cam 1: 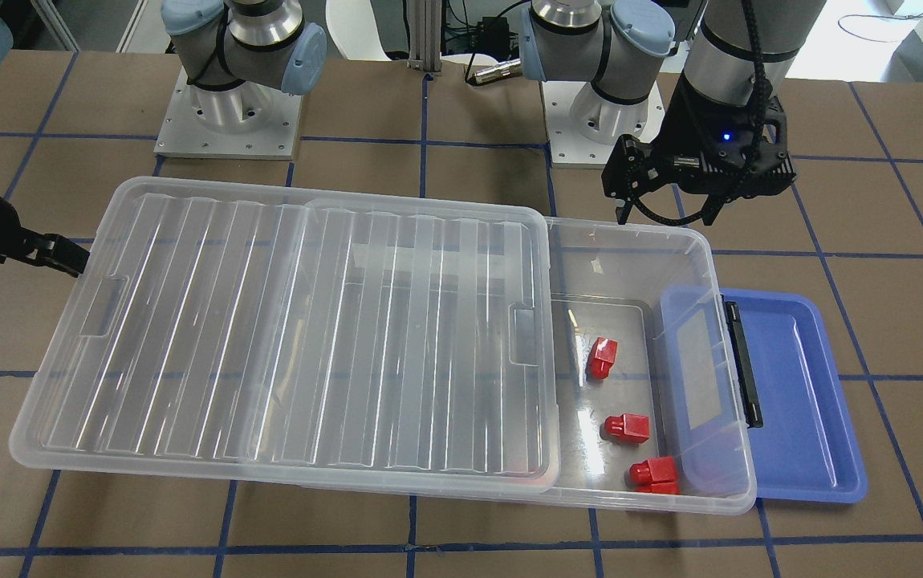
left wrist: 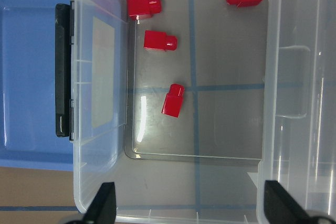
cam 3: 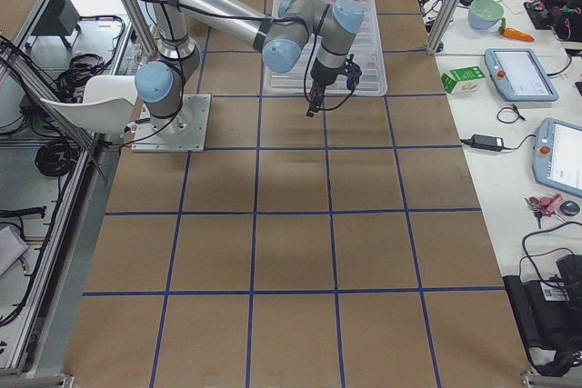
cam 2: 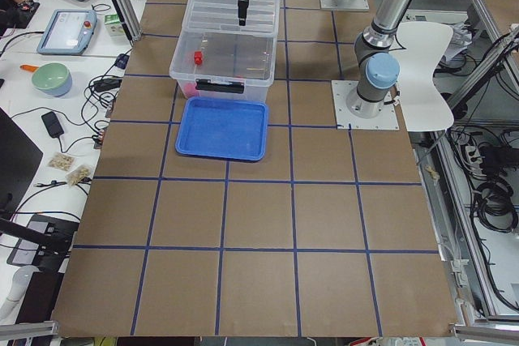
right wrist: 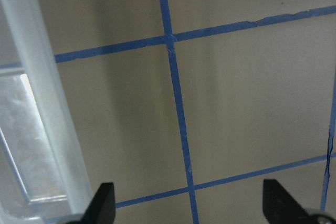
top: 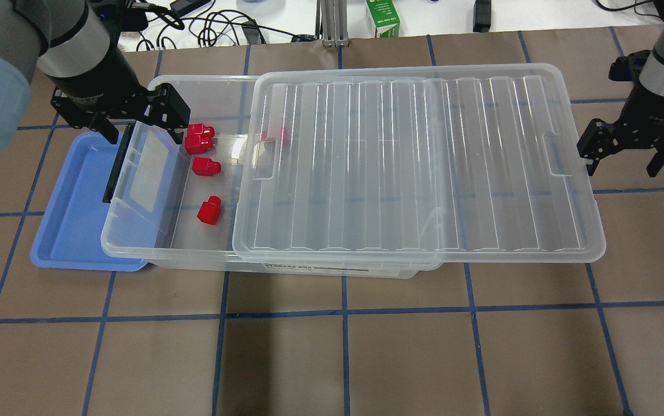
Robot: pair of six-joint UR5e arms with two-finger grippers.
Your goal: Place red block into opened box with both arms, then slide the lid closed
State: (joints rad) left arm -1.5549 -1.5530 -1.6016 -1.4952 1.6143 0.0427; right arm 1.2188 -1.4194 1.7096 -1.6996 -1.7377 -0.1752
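Observation:
Several red blocks lie on the floor of the clear box, in its uncovered end by the black bar. One more block shows through the ribbed lid, which covers most of the box and overhangs its other short end. My left gripper hangs open and empty above the uncovered end. My right gripper is open just beyond the lid's overhanging edge, over bare table.
A blue tray lies under the box's bar end. Cables and a green carton sit along the table's far edge. Both arm bases stand on the robot's side of the box. Brown table with blue tape lines surrounds everything.

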